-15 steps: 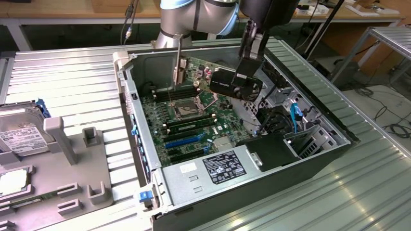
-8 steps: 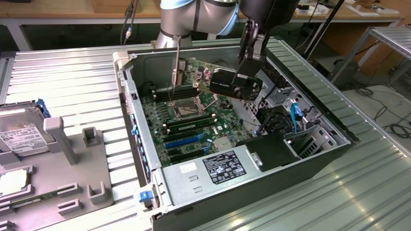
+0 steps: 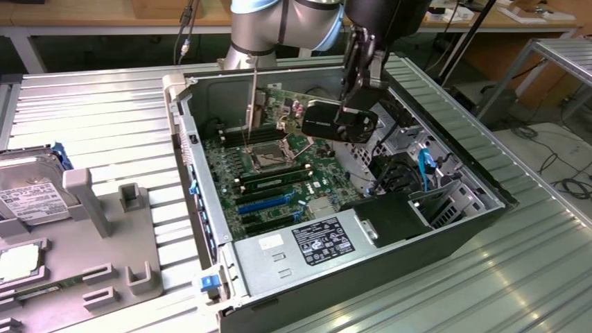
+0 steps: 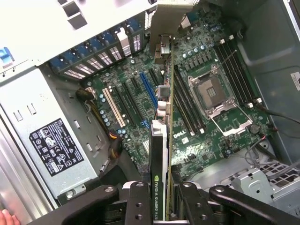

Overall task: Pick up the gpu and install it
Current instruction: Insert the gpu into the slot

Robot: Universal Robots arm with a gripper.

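My gripper (image 3: 326, 118) hangs over the open computer case (image 3: 190, 149), shut on the gpu (image 3: 280, 104). The card is held on edge above the motherboard (image 3: 277, 173), with its long silver bracket (image 3: 251, 97) toward the case's rear wall. In the wrist view the gpu (image 4: 158, 154) runs edge-on away from the gripper (image 4: 162, 192), its black cooler face and green board between the two black fingers (image 4: 139, 201). Its bracket (image 4: 164, 21) is at the far end. Below it lie the blue expansion slot (image 4: 149, 91) and a white slot (image 4: 114, 108). The card is clear of the slots.
Inside the case are the CPU socket (image 4: 208, 91), memory slots (image 4: 234, 65), the power supply (image 3: 315, 239) and cables (image 3: 425, 166). A silver hard drive (image 3: 32, 194) and a grey parts holder (image 3: 102, 229) lie on the exterior view's left.
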